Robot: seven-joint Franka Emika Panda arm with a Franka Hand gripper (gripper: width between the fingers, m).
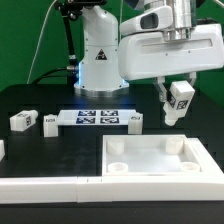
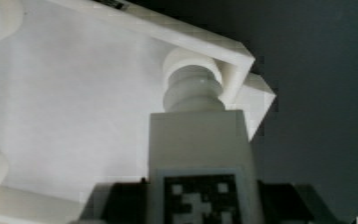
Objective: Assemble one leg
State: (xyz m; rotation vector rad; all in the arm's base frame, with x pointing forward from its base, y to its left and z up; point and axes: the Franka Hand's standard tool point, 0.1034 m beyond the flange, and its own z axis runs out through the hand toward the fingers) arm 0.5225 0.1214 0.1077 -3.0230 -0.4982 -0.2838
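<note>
Tray (image 1: 150, 172) sits at the tabletop's front right corner. Over its far corner socket (image 2: 202, 68), the tool (image 1: 178, 93) clamps the leg (image 2: 201, 140), airborne and tilted. Leg judged light, rigid, smooth plastic, best gripped on flat faces mid-length. Marker board (image 1: 100, 118) lies beyond.

A large white tray (image 1: 160, 160) is lying on the black table (image 1: 30, 100), with its round corner sockets (image 1: 118, 146) facing up. In the exterior view, the marker board (image 1: 100, 118) is lying at ten o'clock from the tray. Two small white blocks (image 1: 22, 120) are sitting just beside that board at its nine o'clock. A green curtain (image 1: 30, 40) is hanging behind. In the wrist view, the tray (image 2: 69, 100) is showing three sockets (image 2: 197, 72).
</note>
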